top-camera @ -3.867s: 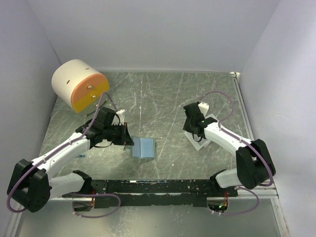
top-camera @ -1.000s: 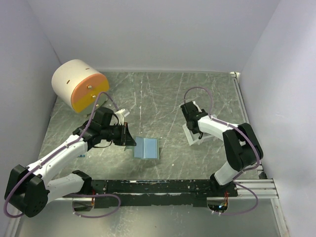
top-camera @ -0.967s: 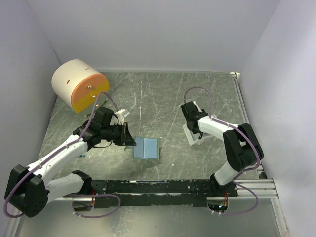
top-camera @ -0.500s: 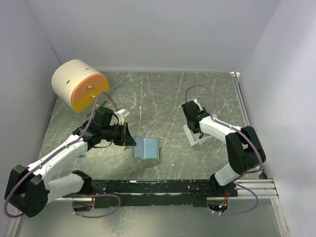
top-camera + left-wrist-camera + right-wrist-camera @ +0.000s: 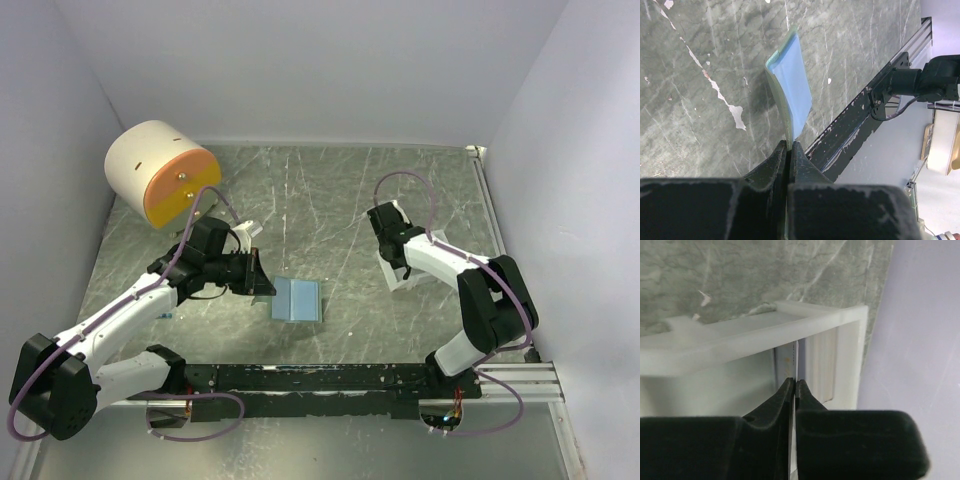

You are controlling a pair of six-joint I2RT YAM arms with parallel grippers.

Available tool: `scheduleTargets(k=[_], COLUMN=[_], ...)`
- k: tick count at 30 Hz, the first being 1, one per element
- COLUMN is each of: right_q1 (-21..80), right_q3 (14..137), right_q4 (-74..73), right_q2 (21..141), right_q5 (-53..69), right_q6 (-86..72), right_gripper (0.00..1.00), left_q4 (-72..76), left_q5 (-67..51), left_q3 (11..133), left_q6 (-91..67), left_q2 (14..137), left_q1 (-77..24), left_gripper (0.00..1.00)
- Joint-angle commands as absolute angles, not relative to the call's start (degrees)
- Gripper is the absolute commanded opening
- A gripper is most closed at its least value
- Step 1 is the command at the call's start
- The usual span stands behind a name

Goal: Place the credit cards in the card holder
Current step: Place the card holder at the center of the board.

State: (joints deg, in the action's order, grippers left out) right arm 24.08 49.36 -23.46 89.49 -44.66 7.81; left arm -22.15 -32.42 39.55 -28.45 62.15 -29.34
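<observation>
The card holder [image 5: 298,299] is held open above the table with its pale blue inside up. My left gripper [image 5: 262,284] is shut on its left edge. The left wrist view shows the holder [image 5: 790,85] edge-on, sage outside and blue inside, pinched at the jaw tips [image 5: 790,145]. My right gripper [image 5: 396,256] reaches into the small white tray [image 5: 412,276]. In the right wrist view it [image 5: 794,382] is shut on a thin white card [image 5: 796,356] seen edge-on inside the tray [image 5: 805,322]. A pale card [image 5: 821,360] stands beside it.
A round cream-and-orange drawer cabinet [image 5: 165,175] stands at the back left. A dark rail [image 5: 330,380] runs along the near edge between the arm bases. Purple walls close in the left, back and right sides.
My right arm has swung its elbow in and reached into the white tray, which has shifted slightly. My left gripper has nudged the card holder a little to the right and kept hold.
</observation>
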Motion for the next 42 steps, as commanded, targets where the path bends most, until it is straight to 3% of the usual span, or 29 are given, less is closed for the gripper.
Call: scheduleTargets(k=[1,9,20,36,42], right_q1=[24.4,27.22,32.27,35.54,35.6], right_q3=[52.03,56.67,64.7,58.9,57.71], right_q4=[-26.62,-33.61,-43.7,-34.11,-30.29], right_q2=[87.64,85.43,80.37,65.94,63.75], right_q5=[-40.93,-32.5,-34.57,-23.37,-13.64], right_q6=[5.79,-0.14,-13.32,-19.97,-22.03], right_gripper=[0.0,0.0,0.0,0.0,0.0], left_q4=[-20.64,-20.82,-17.26,0.81,4.4], left_q5=[-32.93,-32.6,-33.8,-37.56,-35.52], left_q3=[38.94,39.02,37.75,28.66,26.46], left_q6=[-28.04,-27.95,-30.76,-43.03,-42.47], left_q2=[61.44,61.64,62.81,66.09,70.12], left_q1=[-29.31,-29.4,-29.51,-29.53,-29.51], left_gripper=[0.07,0.07,0.07,0.07,0.07])
